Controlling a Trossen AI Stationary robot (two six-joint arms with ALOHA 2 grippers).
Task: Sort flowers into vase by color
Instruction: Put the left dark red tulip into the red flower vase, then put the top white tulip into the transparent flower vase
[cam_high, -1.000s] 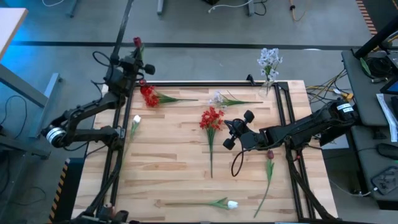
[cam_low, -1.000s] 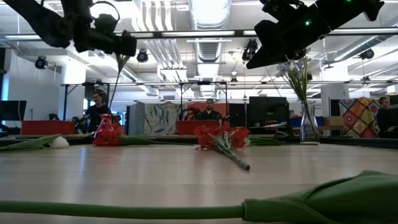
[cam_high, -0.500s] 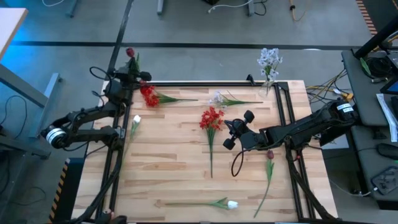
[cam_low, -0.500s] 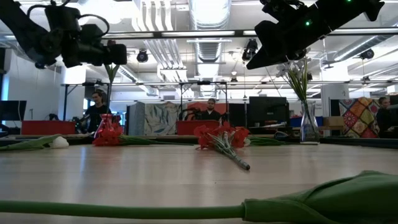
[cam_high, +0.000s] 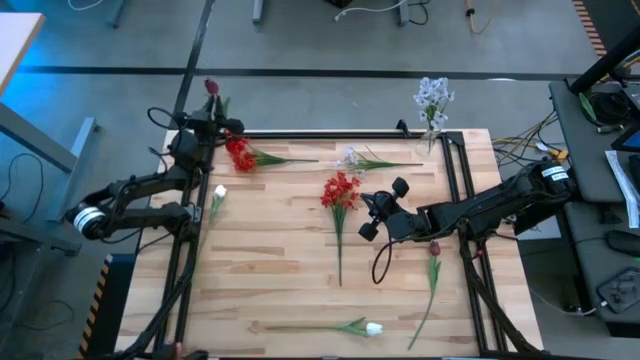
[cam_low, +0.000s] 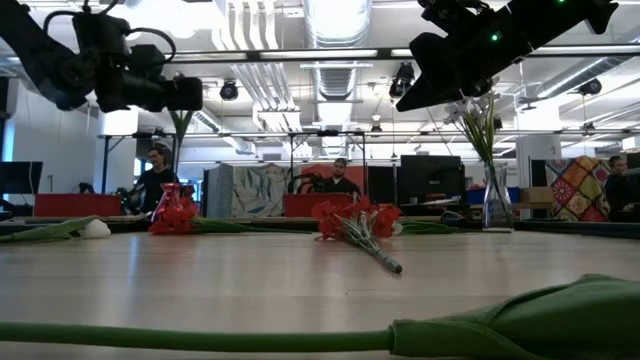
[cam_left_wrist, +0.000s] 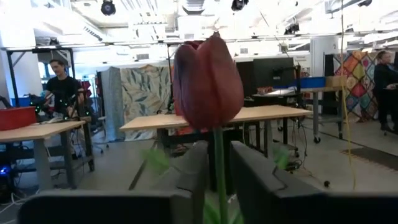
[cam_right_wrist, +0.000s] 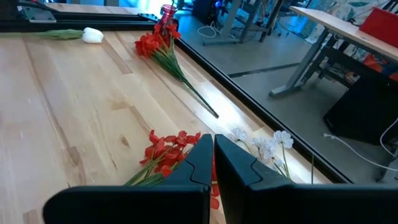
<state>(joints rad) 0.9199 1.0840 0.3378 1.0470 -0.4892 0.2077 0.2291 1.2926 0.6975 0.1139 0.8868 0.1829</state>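
Though barely begun by the look of the layout, sorting judged early. Open workshop room beyond: bright ceiling lights, benches, screens, seated people (cam_low: 340, 178) far behind, none near the rig.

Pale wood-plank tabletop (cam_high: 290, 270), dark-railed, flat and bare enough that stems lie loose and well apart; easy single picks.

Left arm reached to the far left corner. Left tool (cam_high: 214, 122) raised there with maroon tulip (cam_left_wrist: 208, 81) upright, stem between the fingers, bud just past the tabletop's far edge. Probably kept vertical for a stem-first drop into a container; a red glass vase stands beneath it. Stem is just being let loose.

Right arm waiting mid-tabletop; right tool (cam_high: 366, 215) closed, empty, just beside the red cluster (cam_high: 340, 190).

Glass vase (cam_high: 434, 128) at far right corner, already holding blue-white sprays (cam_high: 433, 95).

Lying flat, unsorted:
- second red cluster (cam_high: 238, 153), far left
- pale spray (cam_high: 350, 157), far middle
- maroon bud (cam_high: 434, 247), right
- white tulip (cam_high: 373, 328), near edge
- white bloom (cam_high: 219, 191), left
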